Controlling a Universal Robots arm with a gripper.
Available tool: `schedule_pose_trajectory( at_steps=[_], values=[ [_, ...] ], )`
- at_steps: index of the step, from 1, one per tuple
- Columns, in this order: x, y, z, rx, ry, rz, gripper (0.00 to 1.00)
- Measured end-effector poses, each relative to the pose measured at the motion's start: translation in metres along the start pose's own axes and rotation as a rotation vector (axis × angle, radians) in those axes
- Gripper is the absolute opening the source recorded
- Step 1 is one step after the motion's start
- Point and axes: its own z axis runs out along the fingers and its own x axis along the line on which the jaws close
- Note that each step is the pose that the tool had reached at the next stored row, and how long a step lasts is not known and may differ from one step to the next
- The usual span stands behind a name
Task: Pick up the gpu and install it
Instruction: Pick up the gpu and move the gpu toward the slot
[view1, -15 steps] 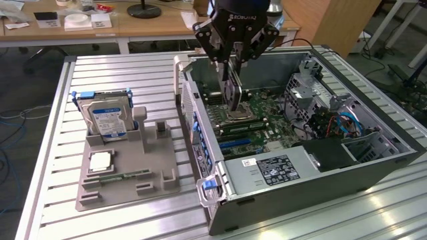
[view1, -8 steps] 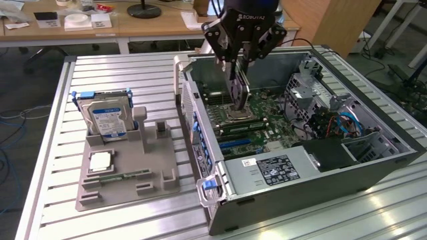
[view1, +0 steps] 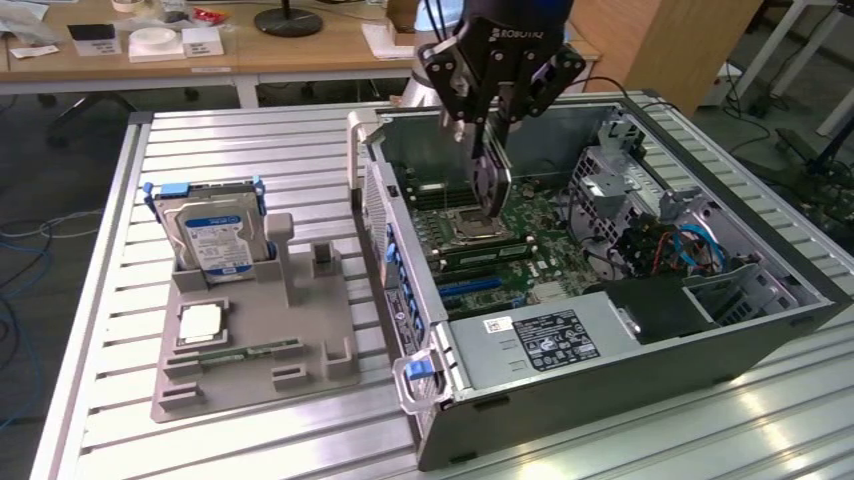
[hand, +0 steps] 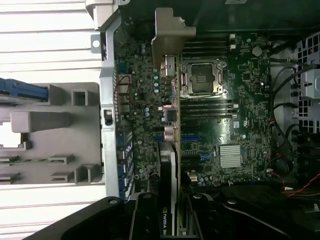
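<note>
You have the pick-up done, as the black gripper (view1: 483, 120) holds between its jaws the thin dark gpu card with silver end bracket (view1: 489, 185), hanging over the green motherboard (view1: 534, 225) inside the open grey computer case (view1: 761, 335), apparently not yet seated.

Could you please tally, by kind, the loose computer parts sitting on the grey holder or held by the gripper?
hard drive: 1
silver square chip: 1
green memory stick: 1
gpu, held in the gripper over the open case: 1
Total: 4
</note>
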Motion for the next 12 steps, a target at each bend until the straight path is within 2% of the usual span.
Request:
schedule_pose_trajectory(
  at_steps=[9,12],
  values=[
    [-0.019,0.0019,0.0005,0.0000,0.0000,0.000,0.27],
    [-0.021,0.0020,0.0005,0.0000,0.0001,0.000,0.27]
  ],
)
